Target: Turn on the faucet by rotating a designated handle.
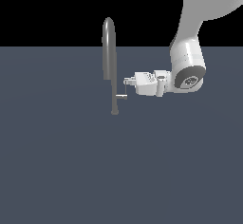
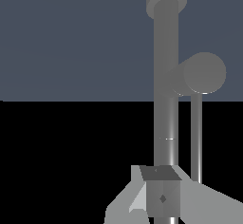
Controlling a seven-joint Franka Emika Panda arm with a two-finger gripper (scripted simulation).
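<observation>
We are holding our gripper (image 1: 127,81) level, just beside the faucet (image 1: 109,52) on the exterior view's right. The handle (image 1: 122,96) is jutting from the lower stem, right under our fingertips. Whether the fingers are parted or closed, we cannot tell.

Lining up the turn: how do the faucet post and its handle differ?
The faucet is a tall, thick, upright grey post with an arched top; the handle is a tiny pale stub sticking sideways from its thin lower stem. The gripper sits just above the handle, beside the faucet. Both look metallic grey.
</observation>
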